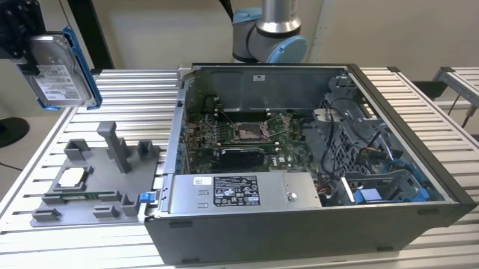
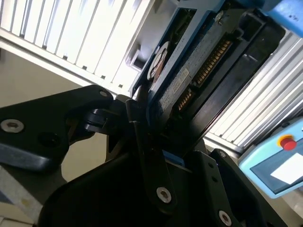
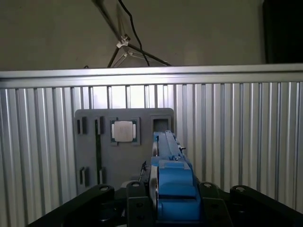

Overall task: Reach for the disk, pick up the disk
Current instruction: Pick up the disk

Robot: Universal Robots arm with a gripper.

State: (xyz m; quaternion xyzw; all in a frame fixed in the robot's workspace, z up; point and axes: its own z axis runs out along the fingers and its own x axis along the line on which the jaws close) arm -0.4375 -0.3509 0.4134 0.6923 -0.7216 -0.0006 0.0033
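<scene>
The disk (image 1: 60, 70), a flat rectangular silver-grey metal hard drive with a white printed label and a blue plastic carrier frame along its edges, is held in the air, clear of the slatted aluminium table (image 1: 134, 89). In the exterior view it is seen over the table's far corner at that view's left. It is carried on edge, with the labelled face turned toward the camera. The black gripper (image 1: 26, 56) is closed on it, and its fingers (image 2: 142, 137) are pressed against the drive's two broad faces. In the second wrist view the disk (image 2: 189, 80) is seen edge-on between the fingers of the gripper (image 2: 156, 142), with a row of gold contacts visible on it. In the first wrist view the blue frame of the disk (image 3: 173, 179) stands up from the gripper (image 3: 165, 208). Beneath it a grey moulded fixture plate (image 3: 94, 142) lies on the table (image 3: 236, 142), and a small square silver chip (image 3: 124, 131) is seated in one of the plate's pockets. In the exterior view this plate (image 1: 97, 185) is placed near the table's near corner at that view's left. An open dark grey computer case (image 1: 299, 224) occupies the middle of the table, just beside the plate. A long grey labelled power-supply box (image 1: 239, 193) is mounted along the case's near wall.
</scene>
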